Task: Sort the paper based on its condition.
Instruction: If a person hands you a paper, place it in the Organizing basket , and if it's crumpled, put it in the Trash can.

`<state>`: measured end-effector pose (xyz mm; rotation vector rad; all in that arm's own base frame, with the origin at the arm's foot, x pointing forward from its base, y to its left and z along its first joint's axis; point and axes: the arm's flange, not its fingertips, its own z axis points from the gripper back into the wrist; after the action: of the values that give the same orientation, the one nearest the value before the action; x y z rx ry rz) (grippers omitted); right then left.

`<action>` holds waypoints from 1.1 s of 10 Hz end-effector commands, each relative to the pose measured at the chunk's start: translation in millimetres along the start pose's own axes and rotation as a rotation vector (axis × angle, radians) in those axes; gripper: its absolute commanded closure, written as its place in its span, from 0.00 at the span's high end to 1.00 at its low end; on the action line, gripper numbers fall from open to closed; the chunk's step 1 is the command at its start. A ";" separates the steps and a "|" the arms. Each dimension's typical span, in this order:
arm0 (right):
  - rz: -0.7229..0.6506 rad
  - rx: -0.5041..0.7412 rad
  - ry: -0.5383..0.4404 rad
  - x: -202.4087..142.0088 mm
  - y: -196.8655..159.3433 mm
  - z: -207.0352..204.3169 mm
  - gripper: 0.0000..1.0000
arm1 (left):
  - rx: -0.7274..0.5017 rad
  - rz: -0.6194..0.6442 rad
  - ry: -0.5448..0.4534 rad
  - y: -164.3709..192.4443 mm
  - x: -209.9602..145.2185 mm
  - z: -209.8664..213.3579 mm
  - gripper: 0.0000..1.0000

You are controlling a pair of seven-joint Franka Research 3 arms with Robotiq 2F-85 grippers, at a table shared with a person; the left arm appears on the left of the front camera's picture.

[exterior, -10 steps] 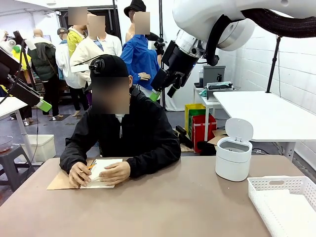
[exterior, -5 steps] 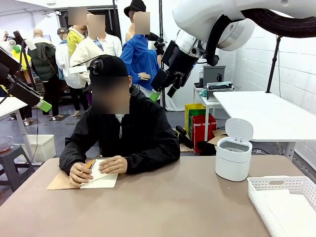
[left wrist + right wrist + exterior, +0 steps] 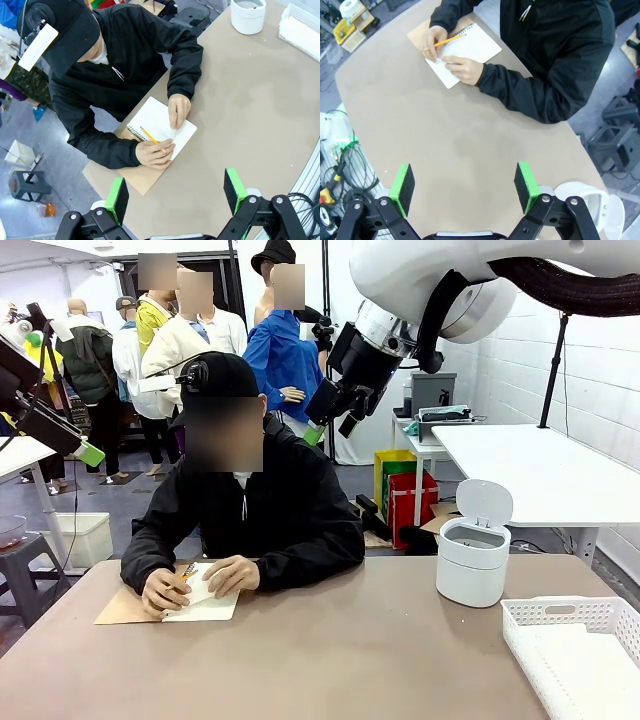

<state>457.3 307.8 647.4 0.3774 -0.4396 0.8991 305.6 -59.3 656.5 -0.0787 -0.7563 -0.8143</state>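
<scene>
Both arms are up high over the desk (image 3: 350,660), wrists tipped so the cams look down on it.

L tool (image 3: 176,192): released, green pads spread wide, nothing btwn them. It hangs well above the desk's left part, w/ the notebook (image 3: 145,177) below and ahead of the fingers.

R tool (image 3: 464,184): also released, pads wide apart, empty. It hangs over bare desk nr the middle, well apart from the person's arms.

Paper (image 3: 155,117): a flat white page on top of the tan-cover spiral notebook, nr the desk's far left corner, just in from the far edge. It's bound, not loose.

Person sits at the far edge, leaning in, both forearms on the desk. One hand (image 3: 154,152) grips a yellow pencil (image 3: 150,136) w/ its tip on the page; the other hand (image 3: 178,111) lies flat on the page, fingers together, pinning it.

White bin (image 3: 472,560), lid flipped up, stands nr the far edge twd the right. White plastic basket (image 3: 560,605) sits at the near right corner.
</scene>
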 end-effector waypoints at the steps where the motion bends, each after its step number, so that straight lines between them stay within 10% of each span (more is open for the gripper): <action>1: -0.008 0.010 -0.004 -0.2 -0.9 1.0 1.00 | -0.001 0.000 -0.001 0.1 0.1 0.3 1.00; 11: -0.008 0.010 -0.004 -0.2 -0.9 1.0 1.00 | -0.001 0.000 -0.001 0.1 0.1 0.3 1.00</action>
<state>457.3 307.8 647.4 0.3774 -0.4396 0.8991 305.6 -59.3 656.5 -0.0787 -0.7563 -0.8143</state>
